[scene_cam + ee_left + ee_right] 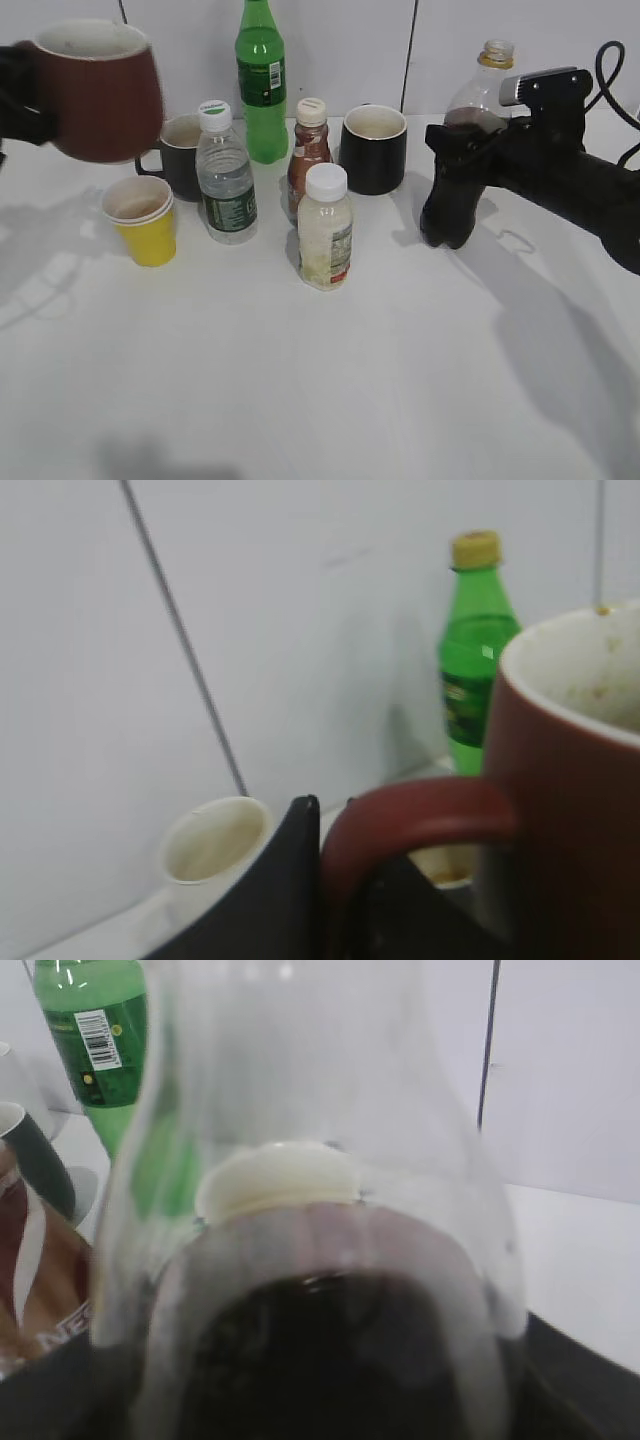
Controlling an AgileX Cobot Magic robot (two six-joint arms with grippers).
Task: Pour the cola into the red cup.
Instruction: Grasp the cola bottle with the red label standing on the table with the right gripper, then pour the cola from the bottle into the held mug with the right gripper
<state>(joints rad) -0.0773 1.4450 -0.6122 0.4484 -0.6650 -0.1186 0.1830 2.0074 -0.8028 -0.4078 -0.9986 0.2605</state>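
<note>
Left pincer (335, 880): clamped on the handle of the red cup (98, 92), which hangs in the air at the far left, upright, with a pale and stained inside.
Table (330, 380): carries a yellow paper cup (142, 220), a dark grey mug (180, 155), a water bottle (226, 175), a green bottle (261, 82), a small brown bottle (308, 150), a milky bottle (325, 228) and a black mug (374, 148).
Cola (478, 100): the bottle stands at the right, seemingly uncapped, with dark liquid filling only the lower part.
Right pincer (462, 150): closed around the cola bottle body.
Risk: cup and cola are well apart, with standing bottles between; I think a low crossing could knock them down.
Risk: a quick tilt could spill beside the cup.
</note>
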